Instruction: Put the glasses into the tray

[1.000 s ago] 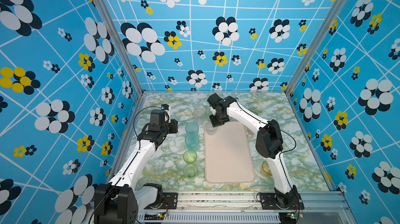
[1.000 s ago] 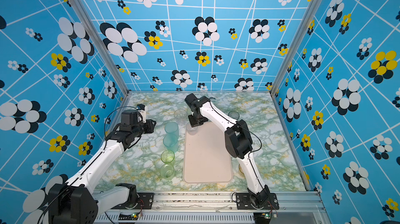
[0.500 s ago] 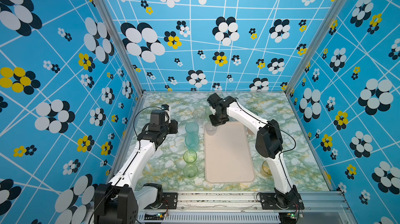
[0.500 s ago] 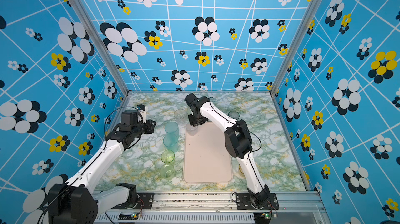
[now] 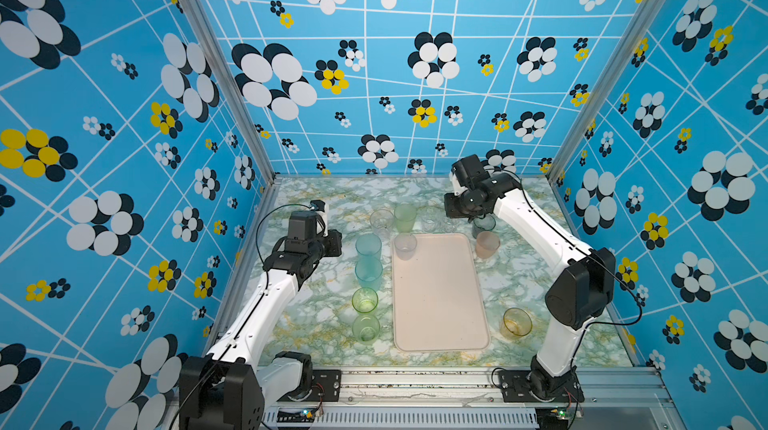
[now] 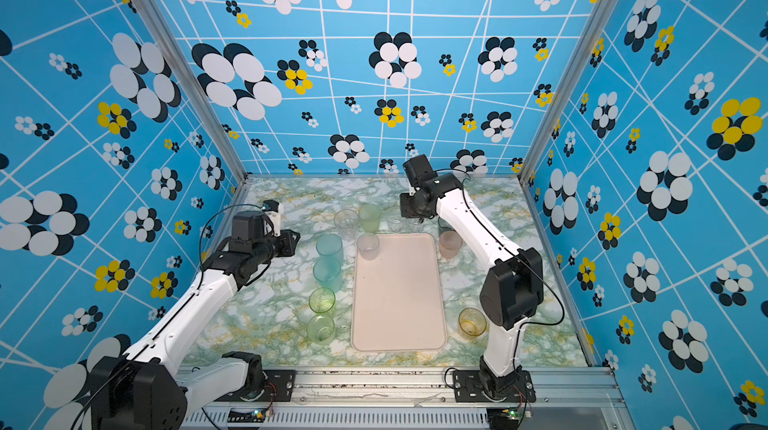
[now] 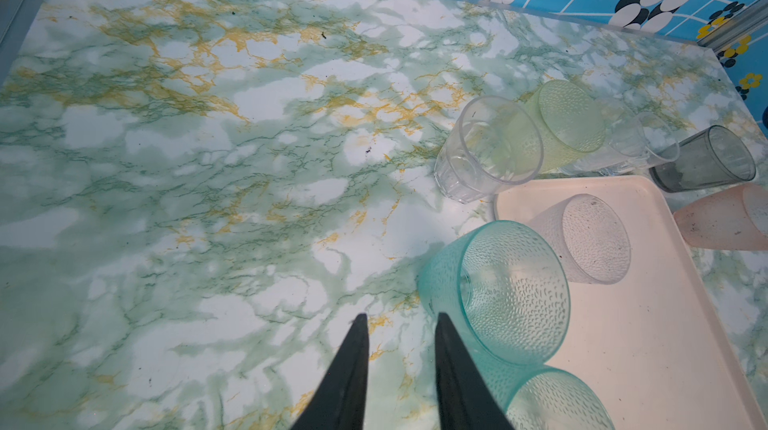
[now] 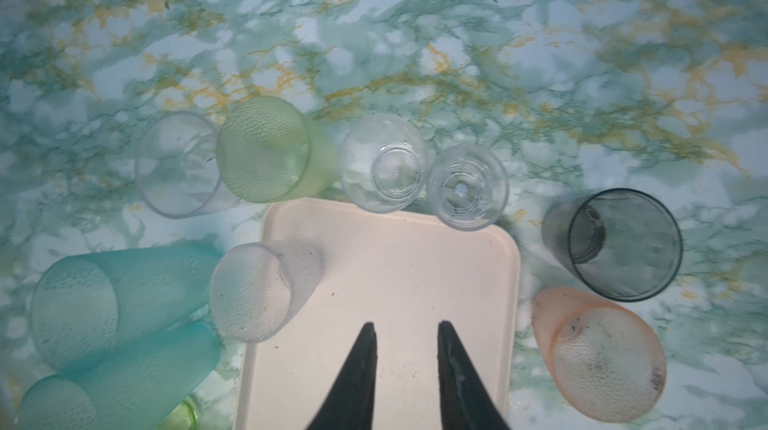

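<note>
Holding one clear glass (image 5: 405, 246): tray (image 5: 440, 316) | left tool (image 7: 402, 316), right tool (image 8: 405, 324) part-open, apparently empty

Glass (image 5: 405, 246) in tray (image 5: 440, 303) corner

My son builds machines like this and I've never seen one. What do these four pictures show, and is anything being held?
It is a robot with two white arms fixed at the near edge of a marbled table: the left arm and the right arm. Each ends in a gripper, a two-fingered pincer. The two wide pictures come from a paired camera overhead and show nearly the same scene. The two close pictures come from cameras on the wrists, looking along the black fingers. On the table lies a pinkish tray with one clear glass standing in a far corner. More stand around it, among them a teal glass, a pink glass and an amber glass. Nothing is held: the left gripper and the right gripper are both open and empty.
</note>
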